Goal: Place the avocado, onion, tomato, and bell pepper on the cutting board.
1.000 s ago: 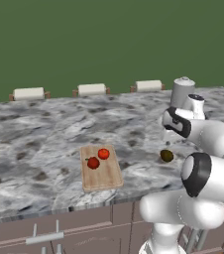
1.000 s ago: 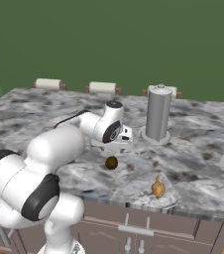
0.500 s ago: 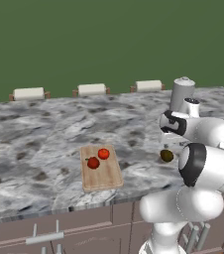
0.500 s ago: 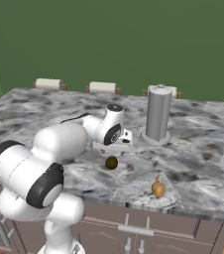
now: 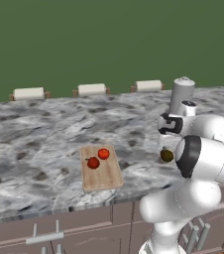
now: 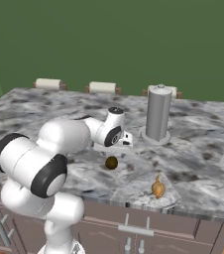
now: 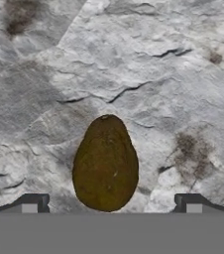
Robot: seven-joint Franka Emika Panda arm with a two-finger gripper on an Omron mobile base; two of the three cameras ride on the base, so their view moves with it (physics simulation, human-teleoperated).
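The avocado, a dark olive oval, lies on the marble counter between my open gripper, whose fingertips stand wide on either side of it without touching. The left base view has the gripper hanging just above the avocado, as does the right base view, gripper over avocado. The cutting board lies to the left near the front edge, with the orange-red tomato and the darker red bell pepper on it. The onion rests near the counter's front edge.
A tall grey metal cylinder stands on the counter right behind the avocado, also seen behind my arm as the cylinder. Three white-backed chairs stand beyond the back edge. Cabinet drawers sit below the counter front.
My hand has come down a little closer to the avocado, jaws staying wide. Nothing on the counter has moved.
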